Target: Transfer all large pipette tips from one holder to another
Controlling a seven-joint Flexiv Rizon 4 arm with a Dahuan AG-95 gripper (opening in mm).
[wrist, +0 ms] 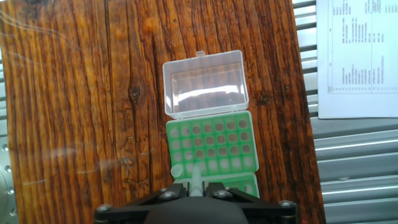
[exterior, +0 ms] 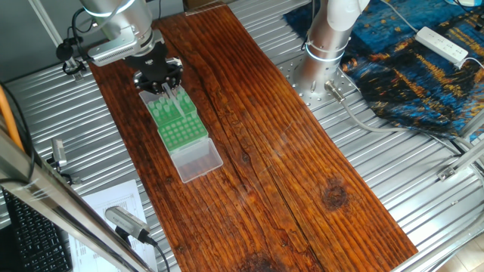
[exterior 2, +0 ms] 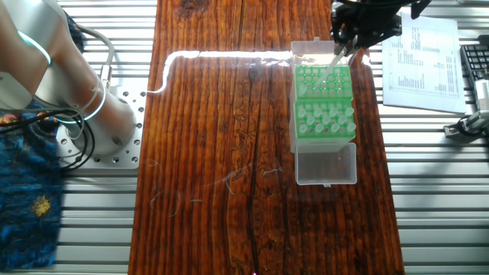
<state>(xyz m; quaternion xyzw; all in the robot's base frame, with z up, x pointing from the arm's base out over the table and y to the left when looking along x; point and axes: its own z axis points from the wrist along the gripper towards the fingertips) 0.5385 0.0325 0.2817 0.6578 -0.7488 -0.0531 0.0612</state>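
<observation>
Gripper [wrist: 195, 186] has its jaws pinched on one tip [wrist: 194, 177], hovering over the green rack [wrist: 214, 152] at 6 o'clock. Mid-transfer I'd say; next it needs lining up with an empty hole.

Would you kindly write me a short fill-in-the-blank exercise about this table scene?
1. The rack that holds the pipette tips is coloured ____.
2. The clear lid of the box is ____, lying flat on the boards.
3. The rack sits on a table top made of ____.
4. The hand holds one ____ between its fingers.

Missing words: green; open; wood; tip
</observation>
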